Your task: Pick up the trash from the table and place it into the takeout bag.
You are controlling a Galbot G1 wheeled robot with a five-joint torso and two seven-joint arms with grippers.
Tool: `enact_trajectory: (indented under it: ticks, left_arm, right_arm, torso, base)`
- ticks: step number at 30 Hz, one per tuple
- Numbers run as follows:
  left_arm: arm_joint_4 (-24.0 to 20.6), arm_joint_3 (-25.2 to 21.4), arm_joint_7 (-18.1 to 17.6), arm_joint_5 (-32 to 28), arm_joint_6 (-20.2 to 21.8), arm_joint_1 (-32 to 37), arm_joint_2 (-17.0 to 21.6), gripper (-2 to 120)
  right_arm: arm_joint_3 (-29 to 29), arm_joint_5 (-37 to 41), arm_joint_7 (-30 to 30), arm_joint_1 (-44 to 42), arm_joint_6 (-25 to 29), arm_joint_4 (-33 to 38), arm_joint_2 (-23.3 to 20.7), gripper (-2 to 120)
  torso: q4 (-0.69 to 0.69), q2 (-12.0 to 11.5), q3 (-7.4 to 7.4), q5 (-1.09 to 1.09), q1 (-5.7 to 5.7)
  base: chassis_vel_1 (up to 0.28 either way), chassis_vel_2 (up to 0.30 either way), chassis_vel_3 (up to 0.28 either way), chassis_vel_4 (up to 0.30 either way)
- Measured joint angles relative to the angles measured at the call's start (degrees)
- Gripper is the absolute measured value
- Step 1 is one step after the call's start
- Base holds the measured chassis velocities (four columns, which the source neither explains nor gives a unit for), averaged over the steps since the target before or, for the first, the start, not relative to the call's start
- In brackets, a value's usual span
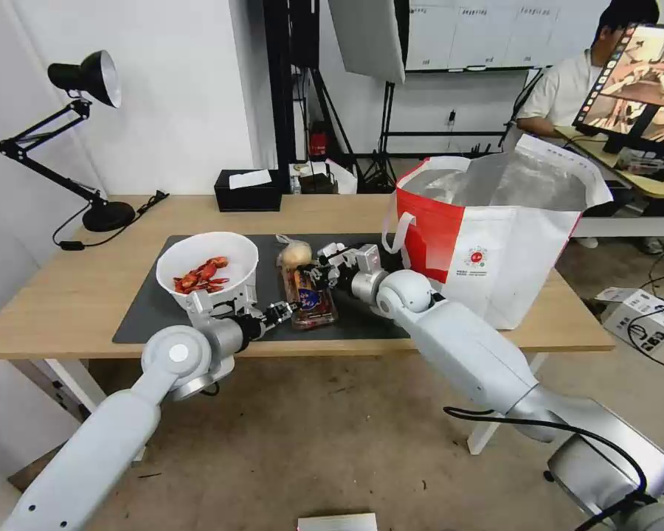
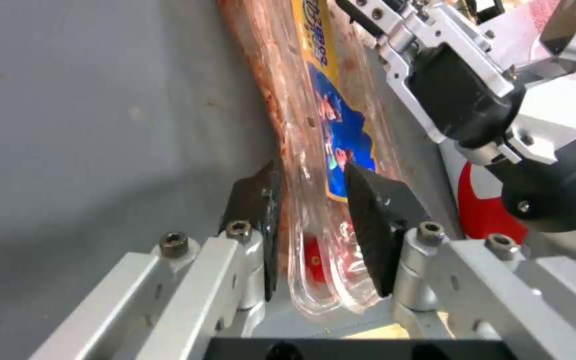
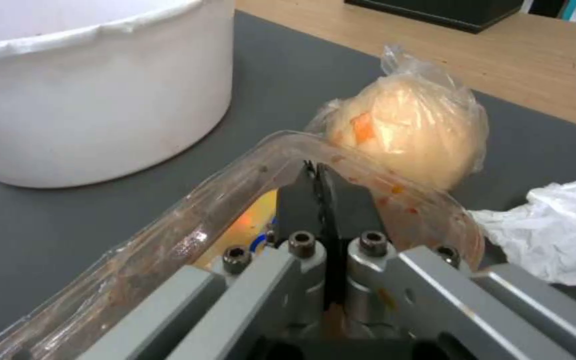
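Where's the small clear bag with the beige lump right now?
In the head view, the small clear bag sits on the grey mat, just behind the clear plastic tray and right of the white bowl.

Tray point(image 2: 315, 150) label print blurred; bowl point(image 3: 95, 90) cut by frame edge.

The clear plastic hinged tray point(image 1: 309, 297) was hemmed in: white round bowl point(image 1: 208, 269) just beside it on the left, bagged beige lump point(image 1: 295, 255) touching its far end, takeout bag point(image 1: 494, 243) near on the right. Beyond it, bare wood table point(image 1: 199, 214) lay open before the black tissue box point(image 1: 249, 190).
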Motion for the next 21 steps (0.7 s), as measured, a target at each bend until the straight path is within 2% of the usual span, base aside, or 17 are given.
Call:
enact_trajectory:
  ticks: [4, 7, 21]
  left_arm:
    - [0.01, -0.03, -0.01, 0.11, -0.11, 0.01, 0.09, 16]
    - [0.16, -0.03, -0.03, 0.17, -0.22, -0.04, 0.27, 1]
    - [0.32, 0.19, 0.16, 0.48, -1.38, 0.11, 0.26, 0]
  right_arm:
    - [0.03, 0.00, 0.02, -0.07, 0.00, 0.06, 0.00, 0]
    - [0.17, 0.00, 0.05, -0.05, 0.00, 0.06, 0.02, 0]
    - [1.19, 0.30, 0.13, -0.29, 0.00, 0.32, -0.01, 0]
  torso:
    - [0.00, 0.00, 0.00, 0.00, 0.00]
    - [0.00, 0.00, 0.00, 0.00, 0.00]
    - [0.00, 0.00, 0.00, 0.00, 0.00]
  base:
    - [0.000, 0.000, 0.000, 0.000]
    - [0.000, 0.000, 0.000, 0.000]
    - [0.000, 0.000, 0.000, 0.000]
